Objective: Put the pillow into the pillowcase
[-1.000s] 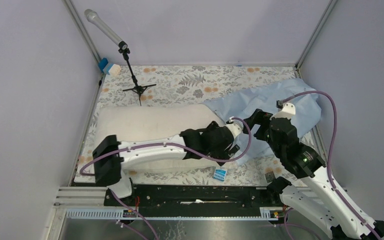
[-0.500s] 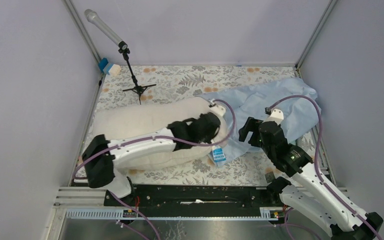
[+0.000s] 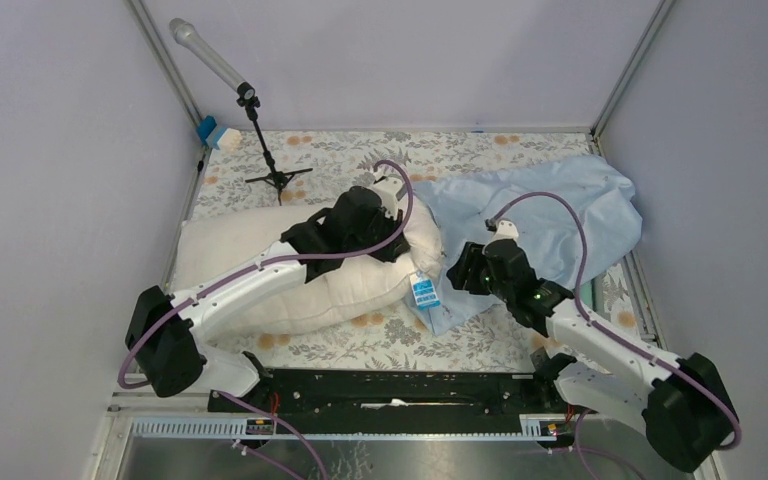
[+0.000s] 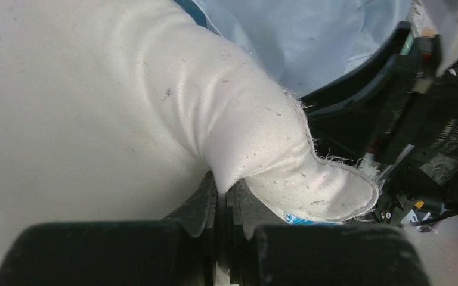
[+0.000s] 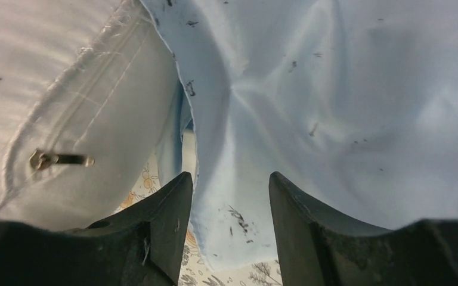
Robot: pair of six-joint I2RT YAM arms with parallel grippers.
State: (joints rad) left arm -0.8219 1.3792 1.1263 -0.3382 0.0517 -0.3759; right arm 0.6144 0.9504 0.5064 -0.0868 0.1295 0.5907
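Observation:
The cream pillow (image 3: 260, 270) lies on the left half of the table. My left gripper (image 3: 405, 245) is shut on a pinch of fabric at its right corner (image 4: 222, 182), which stands raised, with a blue-and-white label (image 3: 425, 292) hanging below it. The light-blue pillowcase (image 3: 550, 210) lies crumpled on the right. My right gripper (image 3: 452, 272) is at its near left edge. In the right wrist view the jaws (image 5: 229, 196) stand apart with the pillowcase's edge (image 5: 238, 149) between them and the pillow's zipper end (image 5: 65, 131) just to the left.
A microphone stand (image 3: 260, 130) and a small blue-and-white object (image 3: 218, 135) sit at the back left. The grey floral tablecloth (image 3: 360, 345) covers the table. A small dark object (image 3: 540, 352) lies near the right arm's base. Walls close in on three sides.
My left gripper has shut on the pillow's corner and pulled it up and back to the left. My right gripper has moved left to the pillowcase's edge, its jaws narrowing.

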